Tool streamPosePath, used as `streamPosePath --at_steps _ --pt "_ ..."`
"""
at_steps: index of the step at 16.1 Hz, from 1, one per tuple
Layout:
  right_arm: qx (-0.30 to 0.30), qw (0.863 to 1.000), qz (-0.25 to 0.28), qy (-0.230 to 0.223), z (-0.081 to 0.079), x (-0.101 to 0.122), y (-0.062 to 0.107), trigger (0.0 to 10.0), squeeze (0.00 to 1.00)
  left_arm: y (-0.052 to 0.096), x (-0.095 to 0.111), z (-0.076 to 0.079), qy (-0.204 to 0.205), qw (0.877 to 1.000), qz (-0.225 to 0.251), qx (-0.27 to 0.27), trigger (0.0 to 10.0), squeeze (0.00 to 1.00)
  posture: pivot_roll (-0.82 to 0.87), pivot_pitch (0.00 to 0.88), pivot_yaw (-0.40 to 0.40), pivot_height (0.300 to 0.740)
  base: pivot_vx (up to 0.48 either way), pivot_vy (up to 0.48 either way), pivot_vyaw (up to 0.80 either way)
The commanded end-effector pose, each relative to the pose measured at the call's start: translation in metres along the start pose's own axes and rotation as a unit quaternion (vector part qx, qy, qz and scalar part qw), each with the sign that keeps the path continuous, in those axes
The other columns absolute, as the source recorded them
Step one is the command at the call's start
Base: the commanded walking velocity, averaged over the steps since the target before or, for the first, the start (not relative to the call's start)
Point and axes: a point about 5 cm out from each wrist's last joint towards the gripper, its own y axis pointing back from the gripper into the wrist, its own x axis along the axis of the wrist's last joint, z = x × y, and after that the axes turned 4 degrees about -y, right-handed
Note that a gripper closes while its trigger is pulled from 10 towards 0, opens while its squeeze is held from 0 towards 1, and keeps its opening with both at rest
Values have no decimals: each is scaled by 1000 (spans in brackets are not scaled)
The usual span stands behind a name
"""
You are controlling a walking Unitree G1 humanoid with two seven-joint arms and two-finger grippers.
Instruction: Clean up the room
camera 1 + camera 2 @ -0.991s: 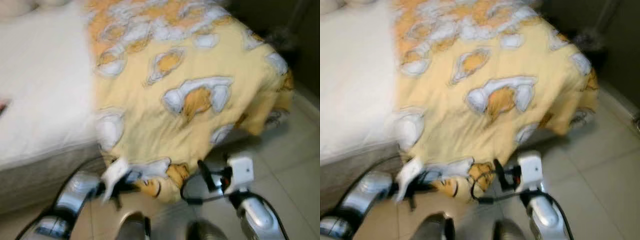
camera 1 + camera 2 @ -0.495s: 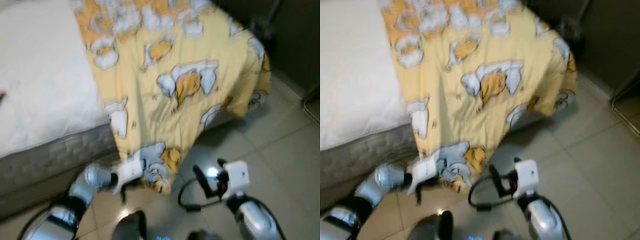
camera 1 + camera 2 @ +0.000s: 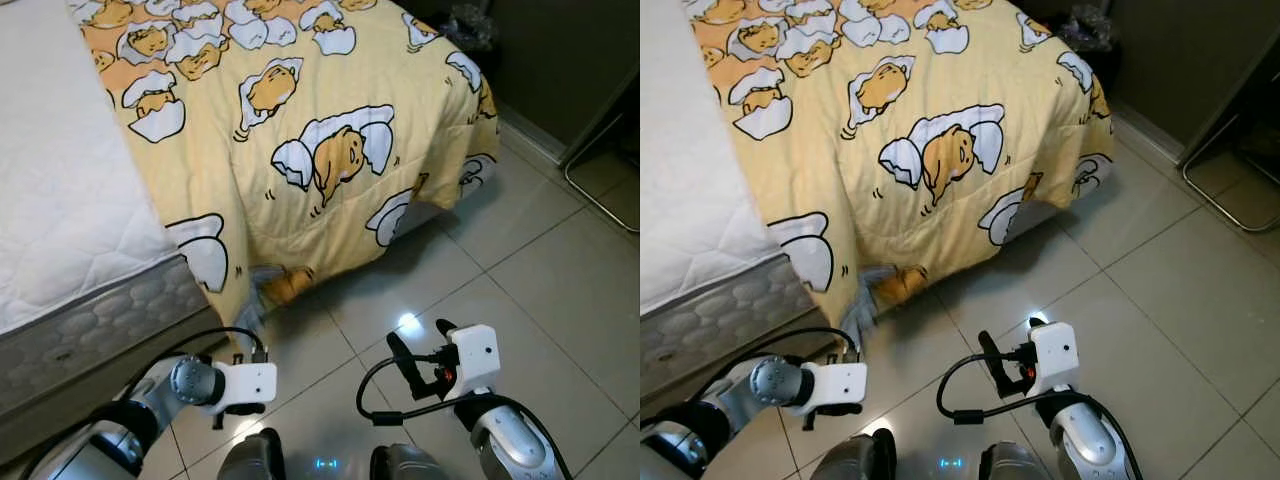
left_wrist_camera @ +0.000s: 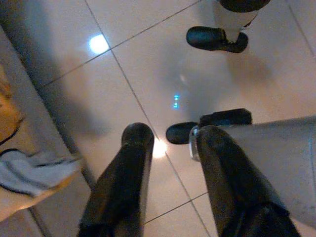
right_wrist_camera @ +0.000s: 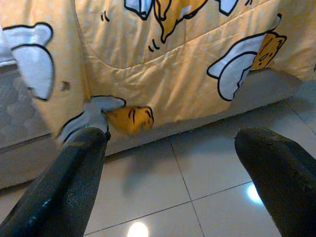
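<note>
**Yellow quilt hangs off the bed corner, both tools low over the tiles**

The quilt (image 3: pixel 300 150) is pale yellow, printed all over with cartoon egg figures: orange-yellow yolk characters sitting in white broken shells with dark outlines. It covers the far part of the bed (image 3: pixel 70 220) and spills over the side and the foot corner, draping down toward the tiled floor (image 3: pixel 540 270). Its lowest flap hangs beside the mattress edge, where a grey-white shell and an orange yolk patch are bunched and slightly blurred just above the tiles. Next to the quilt the bare white quilted mattress top lies uncovered, with a grey honeycomb-patterned side panel below it.

The left tool (image 4: pixel 173 148) is held low near the hanging flap, its two black fingers (image 4: pixel 123 182) spread apart with nothing between them; its wrist view looks down at the glossy tiles and the robot's own dark feet, with the flap's edge at one side. The right tool (image 5: pixel 168 163) is also low over the floor, pointing at the draped quilt, its fingers (image 5: pixel 64 182) set wide and empty.

A dark wall and a thin metal frame (image 3: pixel 600 170) stand beyond the foot of the bed.
</note>
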Motion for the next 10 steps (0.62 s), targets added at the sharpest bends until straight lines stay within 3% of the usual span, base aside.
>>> streamPosePath --at_steps 1,2,3,4,5,6,8,9,10 --pt "-8 1000 8 1 1 3 2 10000 0 4 -3 -1 15 1000 10 13 10000 1000 -101 207 37 740 0 0 0" --pt "-13 1000 13 2 2 6 2 10000 0 5 1 -6 47 998 36 33 10000 1000 -102 206 39 740 0 0 0" --pt "-20 1000 20 4 4 9 2 10000 0 10 14 -22 149 977 122 93 10000 1000 -105 201 44 740 0 0 0" --pt "-26 999 26 6 6 11 1 10000 0 22 30 -44 254 923 222 185 10000 0 -97 192 43 740 0 0 0" --pt "-29 999 33 6 7 14 -2 10000 0 33 39 -57 313 875 274 248 10000 0 -89 183 39 740 0 0 0" --pt "-33 998 44 9 8 18 -6 10000 0 42 48 -64 331 838 303 310 10000 0 -79 167 36 740 0 0 0" --pt "-45 997 62 8 10 26 -13 10000 0 51 55 -71 378 776 334 378 10000 0 -71 149 33 740 0 0 0" --pt "-61 994 94 5 14 42 -23 10000 0 66 58 -76 425 697 343 465 10000 0 -64 101 30 740 0 0 0" --pt "-71 990 120 4 19 58 -34 10000 0 79 64 -74 447 644 335 523 10000 0 -67 80 28 740 0 0 0"
